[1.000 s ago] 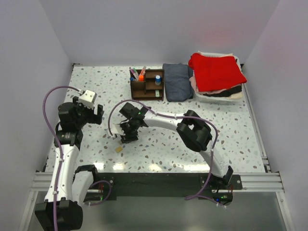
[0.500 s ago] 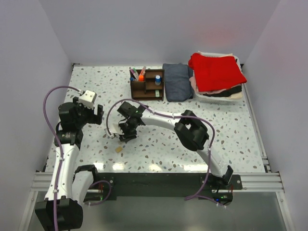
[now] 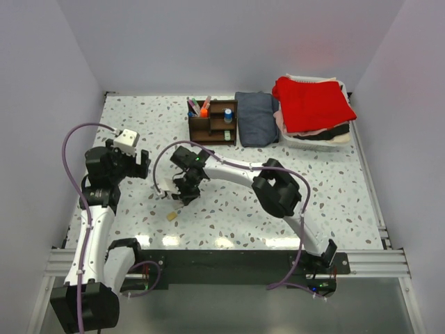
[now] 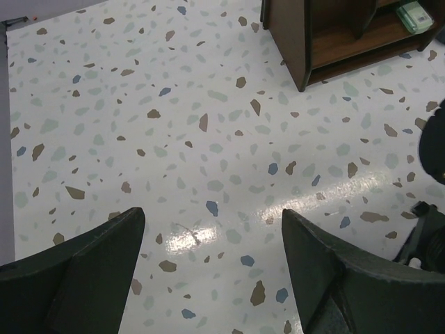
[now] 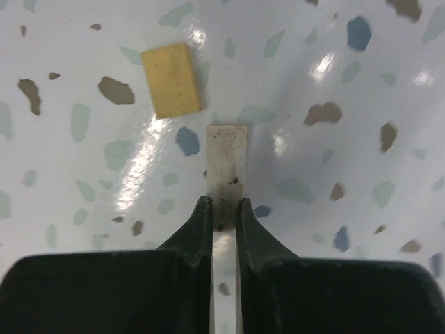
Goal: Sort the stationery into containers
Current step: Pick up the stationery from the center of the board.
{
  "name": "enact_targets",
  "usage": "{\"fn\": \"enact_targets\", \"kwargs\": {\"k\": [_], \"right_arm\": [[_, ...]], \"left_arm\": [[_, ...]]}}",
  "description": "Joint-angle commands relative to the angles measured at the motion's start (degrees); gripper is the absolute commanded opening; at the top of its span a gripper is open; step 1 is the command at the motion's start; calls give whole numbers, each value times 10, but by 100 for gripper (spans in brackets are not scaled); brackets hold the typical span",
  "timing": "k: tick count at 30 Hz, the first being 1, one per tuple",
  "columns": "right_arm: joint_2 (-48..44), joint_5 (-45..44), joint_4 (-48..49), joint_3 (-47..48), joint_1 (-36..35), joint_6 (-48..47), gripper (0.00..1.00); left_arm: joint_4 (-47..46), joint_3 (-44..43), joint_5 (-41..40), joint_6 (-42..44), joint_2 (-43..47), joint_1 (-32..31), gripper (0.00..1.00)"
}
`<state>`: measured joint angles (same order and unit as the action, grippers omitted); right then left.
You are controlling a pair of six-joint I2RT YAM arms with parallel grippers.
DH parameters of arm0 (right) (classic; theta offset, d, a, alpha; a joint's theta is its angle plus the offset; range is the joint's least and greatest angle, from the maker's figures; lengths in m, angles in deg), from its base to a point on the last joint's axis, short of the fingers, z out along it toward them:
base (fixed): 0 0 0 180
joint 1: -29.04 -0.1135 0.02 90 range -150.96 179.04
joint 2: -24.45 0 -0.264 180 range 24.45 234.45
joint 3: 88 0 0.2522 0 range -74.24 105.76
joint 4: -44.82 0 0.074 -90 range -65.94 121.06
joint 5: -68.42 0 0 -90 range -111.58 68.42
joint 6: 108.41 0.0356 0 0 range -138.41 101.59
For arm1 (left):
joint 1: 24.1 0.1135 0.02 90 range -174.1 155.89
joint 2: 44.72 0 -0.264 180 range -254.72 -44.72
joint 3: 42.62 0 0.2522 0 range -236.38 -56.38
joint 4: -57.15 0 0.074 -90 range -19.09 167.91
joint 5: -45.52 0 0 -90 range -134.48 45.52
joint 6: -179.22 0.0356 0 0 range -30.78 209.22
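In the right wrist view my right gripper (image 5: pixel 224 207) is shut on a pale, speckled flat block (image 5: pixel 227 156) that lies on the table. A small tan block (image 5: pixel 171 80) lies just beyond it to the left, apart from it. Seen from above, the right gripper (image 3: pixel 182 195) is at the table's near middle, with the tan block (image 3: pixel 171 216) in front of it. The dark brown organizer (image 3: pixel 212 122) stands at the back and holds an orange-banded marker (image 3: pixel 205 108) and a blue-capped pen (image 3: pixel 227 115). My left gripper (image 3: pixel 136 164) hangs open over bare table (image 4: pixel 212 216).
A folded dark cloth (image 3: pixel 256 118) lies right of the organizer. Beside it, a white basket (image 3: pixel 316 139) holds red and dark folded clothes. The organizer's corner (image 4: pixel 327 35) and a pale green piece (image 4: pixel 416 14) on its shelf show in the left wrist view. Walls enclose the table.
The right jaws have closed from partly open onto the pale block, and the right wrist has shifted slightly. The left arm is almost unmoved.
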<state>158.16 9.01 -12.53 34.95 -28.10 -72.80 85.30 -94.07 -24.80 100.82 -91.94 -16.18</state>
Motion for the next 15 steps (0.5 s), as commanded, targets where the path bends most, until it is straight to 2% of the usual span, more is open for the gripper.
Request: {"fn": "enact_targets", "kwargs": {"k": [1,3,11,15], "right_arm": [[-100,-32,4,-83,25,161,0],[-136,-48,37,-125,40,271,0],[-267,-119,100,-212,99,453,0],[-290,-170,128,-244,156,605,0]], "left_arm": [[-59,-21,-31,-21,-13,6,85],[-72,-29,-40,-25,-30,6,85],[-123,-58,-10,-44,-91,6,85],[-128,-73,-4,-53,-113,6,84]]}}
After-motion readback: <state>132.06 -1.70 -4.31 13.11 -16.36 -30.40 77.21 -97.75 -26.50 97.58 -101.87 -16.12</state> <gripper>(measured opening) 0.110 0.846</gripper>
